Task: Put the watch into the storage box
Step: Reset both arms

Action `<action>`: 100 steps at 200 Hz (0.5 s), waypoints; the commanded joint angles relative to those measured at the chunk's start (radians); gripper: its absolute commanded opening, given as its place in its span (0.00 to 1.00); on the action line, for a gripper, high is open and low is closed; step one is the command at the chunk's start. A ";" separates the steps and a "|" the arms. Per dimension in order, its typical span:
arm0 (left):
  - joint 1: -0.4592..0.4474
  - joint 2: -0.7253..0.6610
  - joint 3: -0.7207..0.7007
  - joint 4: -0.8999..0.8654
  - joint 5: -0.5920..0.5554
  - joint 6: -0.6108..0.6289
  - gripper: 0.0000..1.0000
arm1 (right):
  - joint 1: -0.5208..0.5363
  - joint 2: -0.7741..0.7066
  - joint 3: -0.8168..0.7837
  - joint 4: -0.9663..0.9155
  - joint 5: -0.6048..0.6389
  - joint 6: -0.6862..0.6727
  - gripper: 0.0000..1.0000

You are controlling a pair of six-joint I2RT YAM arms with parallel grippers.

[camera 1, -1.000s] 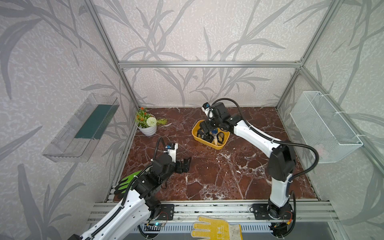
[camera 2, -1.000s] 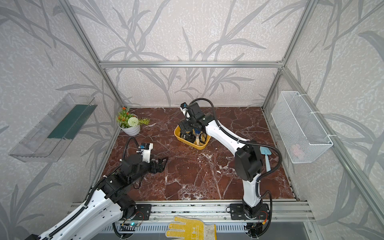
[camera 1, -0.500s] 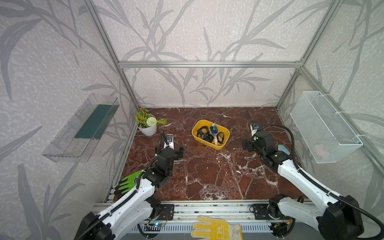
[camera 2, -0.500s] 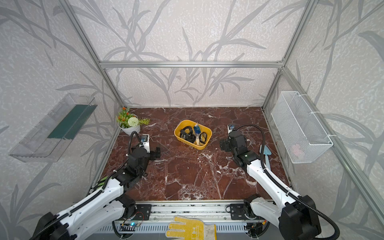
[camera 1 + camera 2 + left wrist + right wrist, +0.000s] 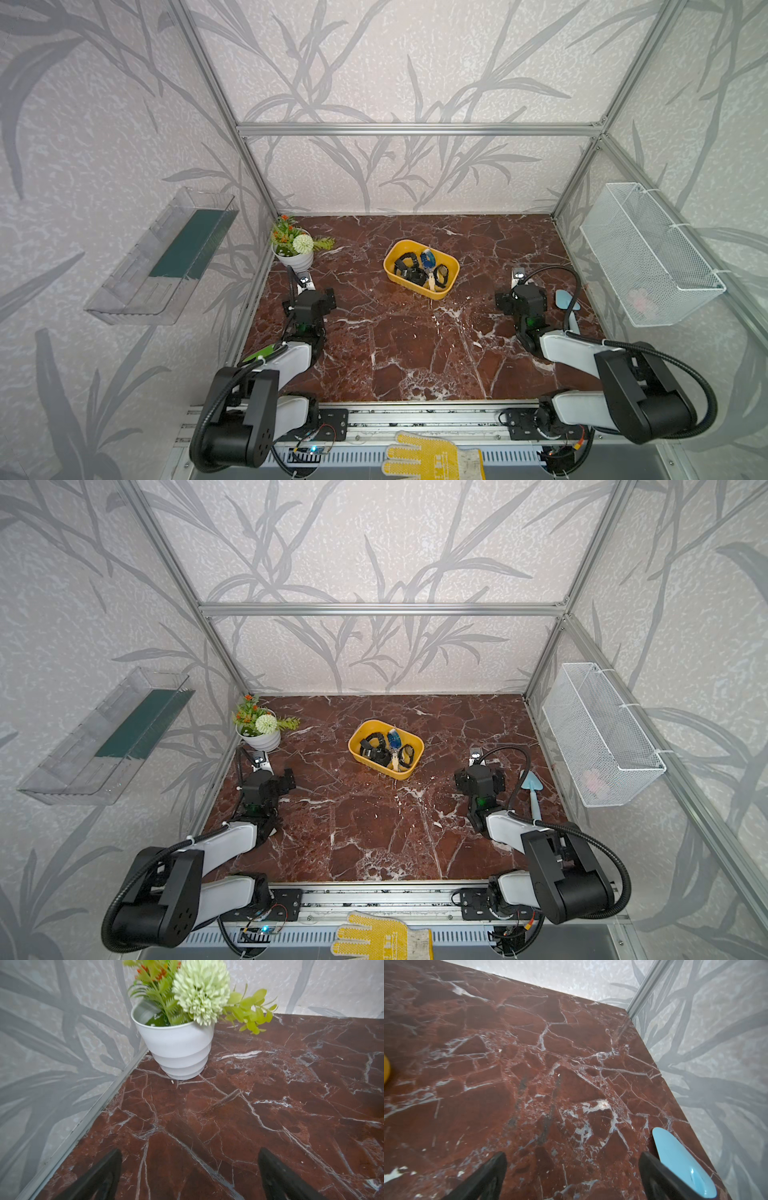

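Black jaws spread wide and empty on left gripper (image 5: 189,1153) and right gripper (image 5: 572,1155), each near a side edge of the worktop (image 5: 395,353). Watches (image 5: 411,270) lie in the yellow storage box (image 5: 434,294), mid-worktop. I judge them light, straps floppy: pinch across the band.

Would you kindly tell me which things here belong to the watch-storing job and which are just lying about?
Part of the job:
- storage box, yellow, mid-table
- watches, lying inside it

Just lying about:
- flower pot
- blue trowel
- yellow glove, at the front edge
- wire basket, on the side wall
- clear tray, on the opposite wall
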 commanded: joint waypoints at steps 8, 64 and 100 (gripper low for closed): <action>0.044 0.106 0.035 0.197 0.075 -0.002 0.99 | -0.009 0.094 0.027 0.231 -0.076 -0.023 0.99; 0.067 0.250 0.121 0.159 0.161 0.007 0.99 | -0.044 0.137 0.055 0.188 -0.170 -0.013 0.99; 0.068 0.252 0.125 0.156 0.158 0.007 0.99 | -0.058 0.137 0.059 0.185 -0.188 -0.007 0.99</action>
